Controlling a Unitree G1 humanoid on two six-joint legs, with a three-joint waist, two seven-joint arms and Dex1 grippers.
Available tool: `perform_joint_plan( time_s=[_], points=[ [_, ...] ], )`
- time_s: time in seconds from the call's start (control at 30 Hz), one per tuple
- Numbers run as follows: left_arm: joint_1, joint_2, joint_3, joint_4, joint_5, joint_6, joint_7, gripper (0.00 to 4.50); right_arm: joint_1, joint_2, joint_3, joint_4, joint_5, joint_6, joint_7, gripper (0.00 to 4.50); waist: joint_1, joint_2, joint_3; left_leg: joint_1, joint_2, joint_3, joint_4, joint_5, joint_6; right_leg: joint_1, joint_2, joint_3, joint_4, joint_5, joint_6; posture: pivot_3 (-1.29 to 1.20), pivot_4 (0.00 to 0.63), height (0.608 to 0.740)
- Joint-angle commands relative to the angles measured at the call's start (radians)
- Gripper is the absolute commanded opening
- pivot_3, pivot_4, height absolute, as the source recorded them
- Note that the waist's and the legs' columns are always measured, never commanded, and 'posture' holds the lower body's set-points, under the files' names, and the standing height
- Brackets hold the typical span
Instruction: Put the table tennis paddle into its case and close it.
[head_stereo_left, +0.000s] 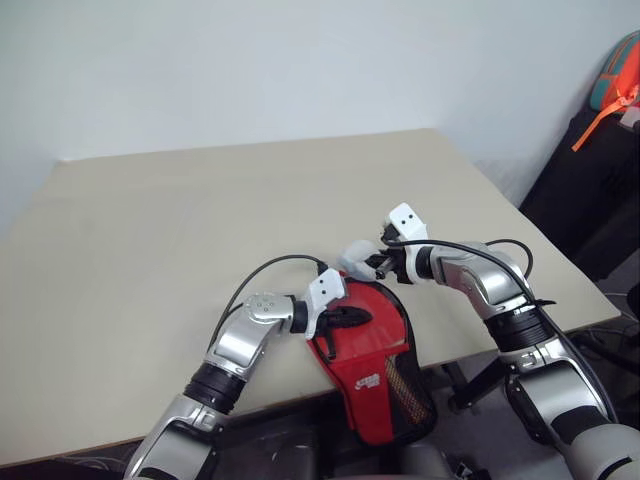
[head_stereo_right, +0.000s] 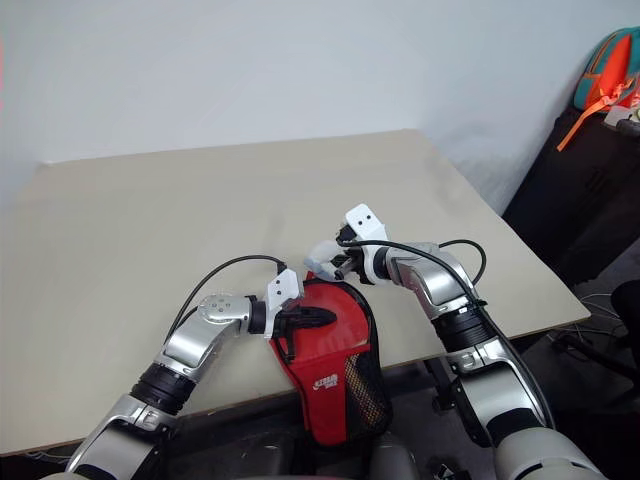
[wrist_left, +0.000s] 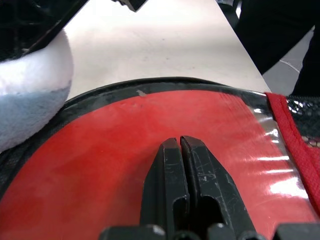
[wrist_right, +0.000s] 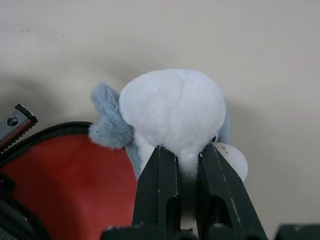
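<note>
The case (head_stereo_left: 372, 365) lies at the near edge of the tabletop (head_stereo_left: 180, 230), its narrow handle end with the black mesh pocket hanging past that edge and its round end resting on the surface. In the left wrist view a glossy red face fills the round end inside a black rim — I cannot tell whether that is the table tennis paddle already seated or the case's own skin, and no wooden handle shows.

The left gripper (head_stereo_left: 345, 318) rests on that red face with its fingers pressed together, holding nothing. The right gripper (wrist_right: 187, 162) sits just beyond the case's round end, nearly closed and pinching a small grey-and-white plush toy (wrist_right: 172, 107); a small white ball (wrist_right: 231, 159) shows against the toy right at the gripper's fingers, on the side away from the case.

As a judgement: the case is soft and light, so it will buckle or slide if pushed at the overhanging end — pressing down on the round end over the tabletop should pin it. Its glossy face looks slippery for closed fingertips. The black edging, where a zip would run, offers the firmer purchase for closing. The paddle itself would be stiff and light, best taken by its handle.
</note>
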Motion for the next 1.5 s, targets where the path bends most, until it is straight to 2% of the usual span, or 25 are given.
perform_joint_plan(
  time_s=[0.03, 0.37, 0.6, 0.9, 1.13, 1.5],
  points=[
    [-0.010, 0.018, -0.032, 0.020, 0.036, 0.015, -0.021, 0.00, -0.041, -0.013, -0.038, -0.004, -0.013, -0.020, 0.007, 0.01, 0.000, 0.000, 0.000, 0.000, 0.000, 0.000, 0.000, 0.000, 0.000, 0.000, 0.000, 0.000, 0.000, 0.000, 0.000, 0.00, 0.000, 0.715],
    [-0.049, 0.029, -0.066, 0.024, 0.062, 0.043, -0.059, 0.00, -0.043, -0.058, -0.043, 0.011, -0.040, -0.035, 0.035, 0.01, 0.000, 0.001, 0.000, 0.000, 0.000, 0.000, 0.000, 0.000, 0.000, 0.000, 0.000, 0.000, 0.000, 0.000, 0.000, 0.00, 0.000, 0.715],
    [-0.051, 0.028, -0.069, 0.026, 0.059, 0.045, -0.065, 0.00, 0.065, -0.178, -0.055, -0.085, -0.040, -0.014, 0.075, 0.01, 0.005, 0.001, 0.000, 0.000, -0.001, -0.002, 0.001, 0.000, 0.000, 0.001, -0.001, -0.001, -0.001, 0.000, 0.000, 0.00, 0.000, 0.715],
    [-0.053, 0.031, -0.066, 0.043, 0.060, 0.034, -0.070, 0.00, 0.291, -0.362, -0.141, -0.346, 0.014, 0.065, 0.125, 0.01, 0.007, 0.003, 0.000, 0.000, -0.001, -0.004, 0.002, -0.001, 0.002, 0.002, -0.002, -0.002, -0.001, 0.000, 0.000, 0.00, 0.000, 0.715],
    [-0.065, 0.028, -0.070, 0.066, 0.062, 0.017, -0.081, 0.00, 0.528, -0.525, -0.286, -0.589, 0.094, 0.106, 0.174, 0.01, 0.026, 0.003, 0.000, 0.000, -0.001, -0.006, 0.004, -0.005, 0.009, 0.003, -0.002, -0.004, -0.002, -0.001, 0.001, 0.00, 0.000, 0.715],
    [-0.093, 0.019, -0.075, 0.113, 0.068, -0.014, -0.104, 0.00, 0.875, -0.684, -0.509, -0.807, 0.186, 0.017, 0.318, 0.01, 0.042, 0.003, 0.000, 0.000, -0.002, -0.010, 0.007, -0.008, 0.014, 0.006, -0.004, -0.007, -0.003, -0.001, 0.002, 0.00, 0.000, 0.715]
  ],
)
